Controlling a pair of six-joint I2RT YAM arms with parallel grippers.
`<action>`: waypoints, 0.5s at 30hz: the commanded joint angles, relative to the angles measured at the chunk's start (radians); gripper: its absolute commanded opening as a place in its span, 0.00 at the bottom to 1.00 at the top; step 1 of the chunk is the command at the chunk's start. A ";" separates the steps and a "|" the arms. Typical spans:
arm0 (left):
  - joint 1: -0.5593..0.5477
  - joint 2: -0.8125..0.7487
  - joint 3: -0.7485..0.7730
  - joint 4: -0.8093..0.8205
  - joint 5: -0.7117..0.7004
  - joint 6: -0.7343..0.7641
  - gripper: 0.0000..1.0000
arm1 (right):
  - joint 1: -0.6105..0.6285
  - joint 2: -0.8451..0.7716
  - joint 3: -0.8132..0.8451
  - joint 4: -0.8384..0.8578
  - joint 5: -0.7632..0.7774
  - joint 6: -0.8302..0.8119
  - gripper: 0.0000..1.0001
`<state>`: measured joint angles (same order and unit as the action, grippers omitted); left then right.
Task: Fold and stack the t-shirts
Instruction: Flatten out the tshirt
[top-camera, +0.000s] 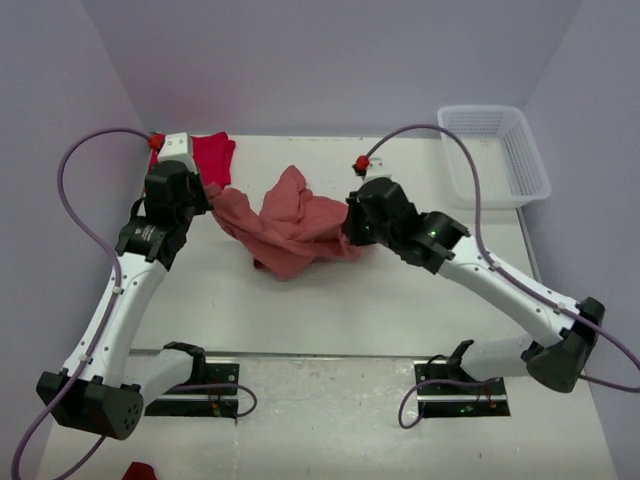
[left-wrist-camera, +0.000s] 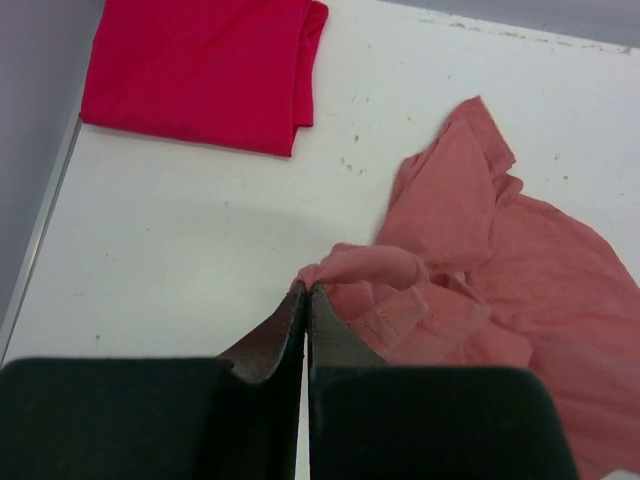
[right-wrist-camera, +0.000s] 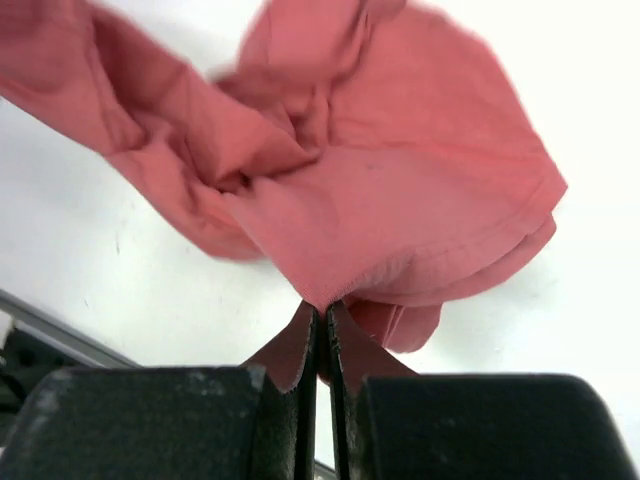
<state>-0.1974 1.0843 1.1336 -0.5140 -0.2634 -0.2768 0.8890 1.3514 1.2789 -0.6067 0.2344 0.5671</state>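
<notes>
The salmon-pink t-shirt (top-camera: 290, 225) lies crumpled mid-table between both arms; it also shows in the left wrist view (left-wrist-camera: 470, 260) and the right wrist view (right-wrist-camera: 400, 170). My left gripper (left-wrist-camera: 306, 290) is shut on its left edge, pinching a small fold at the fingertips. My right gripper (right-wrist-camera: 322, 308) is shut on its right edge, holding the cloth lifted off the table. The bright red t-shirt (top-camera: 213, 157) lies folded flat at the back left, partly behind my left arm; it shows partly in the left wrist view (left-wrist-camera: 205, 70).
A white mesh basket (top-camera: 493, 152) stands at the back right corner. Purple cables loop from both arms. A small red scrap (top-camera: 138, 471) lies at the bottom edge. The table's left edge (left-wrist-camera: 40, 240) runs close to the folded red tee.
</notes>
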 joint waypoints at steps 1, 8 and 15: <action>0.010 -0.067 0.040 0.008 0.032 0.019 0.00 | -0.016 -0.069 0.112 -0.186 0.095 -0.130 0.00; 0.010 -0.237 0.069 0.016 0.150 0.027 0.00 | -0.016 -0.173 0.261 -0.365 0.192 -0.165 0.00; 0.010 -0.297 0.204 -0.118 0.040 0.054 0.00 | -0.024 -0.176 0.451 -0.547 0.385 -0.136 0.00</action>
<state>-0.1967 0.8089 1.2793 -0.5770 -0.1768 -0.2646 0.8696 1.1954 1.6436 -1.0519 0.4904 0.4274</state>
